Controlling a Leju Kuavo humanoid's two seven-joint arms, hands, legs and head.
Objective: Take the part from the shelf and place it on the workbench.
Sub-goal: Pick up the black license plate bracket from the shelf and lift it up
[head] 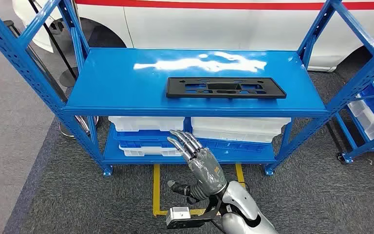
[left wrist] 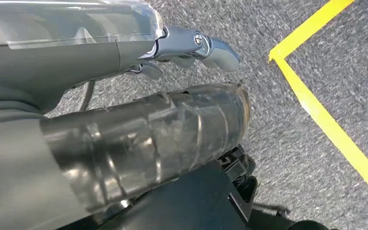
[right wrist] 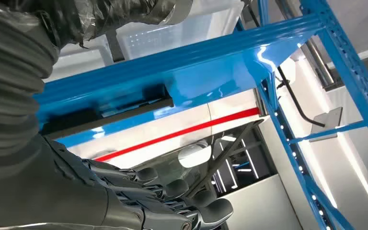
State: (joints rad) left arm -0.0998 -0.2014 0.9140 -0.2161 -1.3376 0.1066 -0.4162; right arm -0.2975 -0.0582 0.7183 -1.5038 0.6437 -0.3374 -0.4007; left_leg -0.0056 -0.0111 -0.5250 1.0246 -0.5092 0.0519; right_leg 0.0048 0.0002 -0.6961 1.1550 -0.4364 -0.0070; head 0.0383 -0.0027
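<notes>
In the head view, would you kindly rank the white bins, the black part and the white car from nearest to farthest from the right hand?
From the right hand:
1. White bins, lower shelf level, just beyond the fingers.
2. Black part, on the blue shelf top.
3. White car, behind the shelf.

Shelf [head: 126, 78]: glossy bright blue, white glare patch upper centre of frame; uprights blue with rows of punched holes.
Part [head: 225, 87]: matte black, centre of frame.
Bins [head: 146, 123] under the top deck: translucent white, stacked with blue ones.
Floor [head: 78, 200]: speckled grey carpet; yellow tape lines [head: 156, 187] at lower centre.
Car body [head: 224, 24] along top edge: white with one red stripe.
Right hand [head: 198, 163]: grey cover, shiny silver fingers, silver arm.
Left hand [left wrist: 191, 48]: grey, glossy.
</notes>
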